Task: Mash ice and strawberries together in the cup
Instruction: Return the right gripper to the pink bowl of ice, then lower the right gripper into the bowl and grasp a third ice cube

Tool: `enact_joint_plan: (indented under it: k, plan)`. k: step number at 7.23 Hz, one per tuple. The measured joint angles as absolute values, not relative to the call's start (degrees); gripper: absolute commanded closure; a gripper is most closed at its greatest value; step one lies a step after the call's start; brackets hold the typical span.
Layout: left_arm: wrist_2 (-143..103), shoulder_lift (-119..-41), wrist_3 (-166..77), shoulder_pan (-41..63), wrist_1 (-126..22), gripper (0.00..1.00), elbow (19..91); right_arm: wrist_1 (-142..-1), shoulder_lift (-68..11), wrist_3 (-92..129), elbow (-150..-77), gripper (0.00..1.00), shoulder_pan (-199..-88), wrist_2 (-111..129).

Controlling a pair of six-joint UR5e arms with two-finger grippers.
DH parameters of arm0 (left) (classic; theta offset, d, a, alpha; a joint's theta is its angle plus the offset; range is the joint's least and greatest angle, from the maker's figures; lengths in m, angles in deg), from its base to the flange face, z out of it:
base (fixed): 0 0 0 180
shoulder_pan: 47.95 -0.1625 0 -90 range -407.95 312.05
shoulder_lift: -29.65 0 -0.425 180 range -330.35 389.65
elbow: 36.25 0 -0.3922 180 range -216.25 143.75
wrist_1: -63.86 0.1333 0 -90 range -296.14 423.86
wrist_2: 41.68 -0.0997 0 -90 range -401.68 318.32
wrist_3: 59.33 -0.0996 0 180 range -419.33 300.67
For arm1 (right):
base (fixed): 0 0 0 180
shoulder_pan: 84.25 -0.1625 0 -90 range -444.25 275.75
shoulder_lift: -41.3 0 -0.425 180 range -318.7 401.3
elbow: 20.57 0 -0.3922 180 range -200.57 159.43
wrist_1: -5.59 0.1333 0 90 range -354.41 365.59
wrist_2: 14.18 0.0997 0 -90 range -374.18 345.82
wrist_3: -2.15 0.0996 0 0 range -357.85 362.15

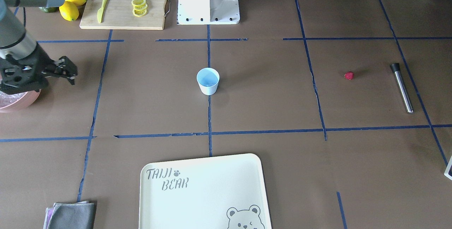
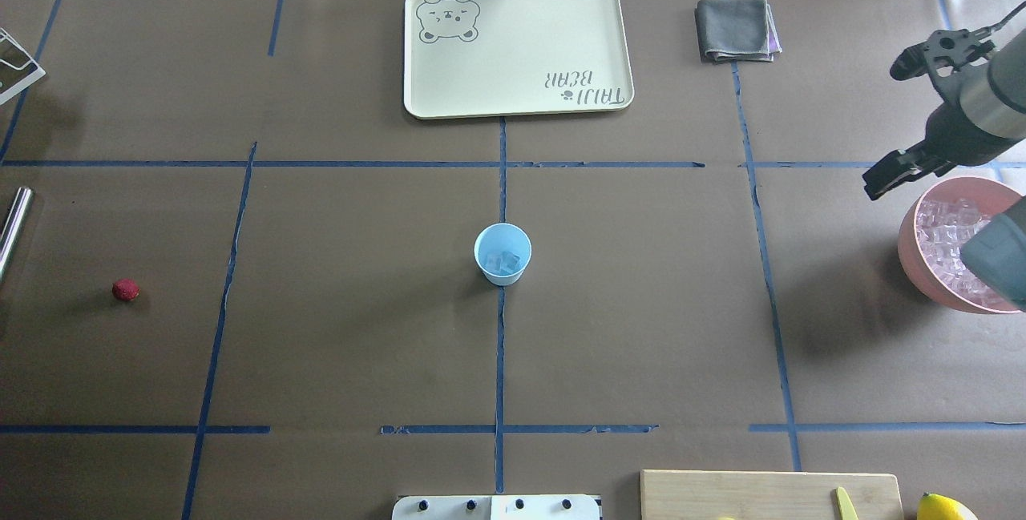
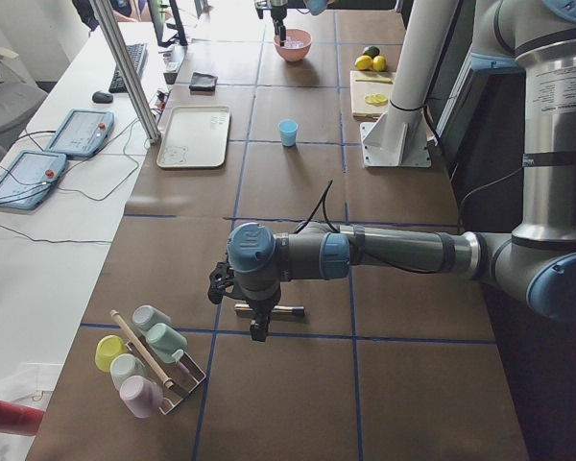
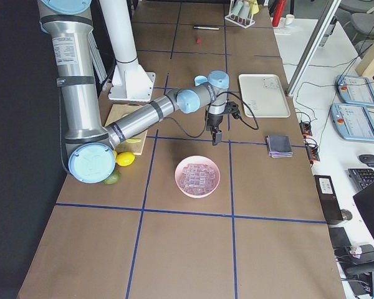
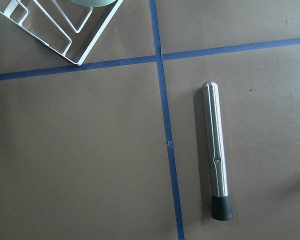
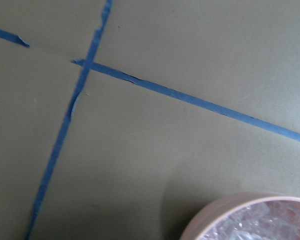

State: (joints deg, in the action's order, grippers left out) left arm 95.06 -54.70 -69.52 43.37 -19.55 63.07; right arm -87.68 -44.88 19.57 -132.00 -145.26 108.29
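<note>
The brown desk (image 2: 361, 344), marked with blue tape lines, carries everything. The cream tray (image 2: 521, 39) lies well apart from the right gripper (image 2: 888, 129), off toward the middle of the desk's far edge. The wooden cutting board (image 1: 152, 6) lies on the base-ward side of that gripper, back by the robot's base. The bowl stands just beside and below the right gripper, on its outer side.

The right gripper hangs above the bare desk with its jaws wide and nothing between them. The left gripper (image 3: 257, 334) shows only in the side view at the other end of the desk, and its jaws are wide open.

The steel muddler (image 5: 216, 150) lies flat on the desk directly below the left gripper. The light blue cup (image 1: 207, 88) stands upright at the desk's centre, well apart from both grippers and roughly between them.

The strawberry (image 2: 125, 289) rests on the desk near the left gripper, on its cup-ward side, apart from the muddler. The ice (image 2: 505, 262) lies as a few cubes inside the cup, and a heap of it fills the pink bowl by the right gripper.
</note>
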Motion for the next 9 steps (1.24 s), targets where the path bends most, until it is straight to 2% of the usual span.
enact_joint_plan:
  k: [3, 5, 9]
  plan:
    - [95.09, -54.62, -69.60, 43.37, -19.54, 0.00, 63.19, -73.50, -55.09, 15.95, -128.40, 0.05, -148.16, 108.16]
    - [95.10, -54.57, -69.61, 43.37, -19.55, 0.00, 63.28, -68.47, -56.49, 16.97, -124.98, 0.10, -148.21, 107.01]
    - [95.08, -54.63, -69.57, 43.37, -19.54, 0.00, 63.16, -67.27, -56.85, 21.99, -123.44, 0.26, -147.68, 104.34]
